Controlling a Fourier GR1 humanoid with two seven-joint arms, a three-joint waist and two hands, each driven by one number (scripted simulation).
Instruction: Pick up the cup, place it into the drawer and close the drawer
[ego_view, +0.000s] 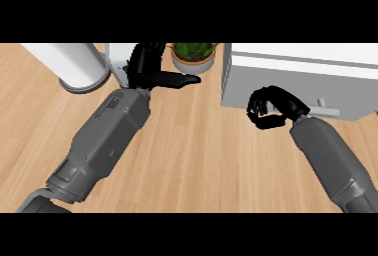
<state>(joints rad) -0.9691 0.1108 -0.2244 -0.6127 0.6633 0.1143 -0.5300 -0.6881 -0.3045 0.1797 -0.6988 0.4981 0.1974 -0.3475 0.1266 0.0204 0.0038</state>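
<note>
No cup shows plainly anywhere in the head view. A white cabinet (303, 75) with a grey front stands at the upper right, and a small pale handle (323, 105) sticks out of that front. My right hand (270, 108) is against the front just left of the handle, fingers curled, with nothing visible inside them. My left hand (148, 67) is near the top centre, fingers straight up and thumb out to the right, holding nothing. It partly hides a pale grey-white object (116, 56) behind it.
A tall white cylinder on a grey round base (72, 67) stands at the upper left. A potted green plant (193, 55) sits between my left hand and the cabinet. Wooden floor (199, 150) stretches between the two forearms.
</note>
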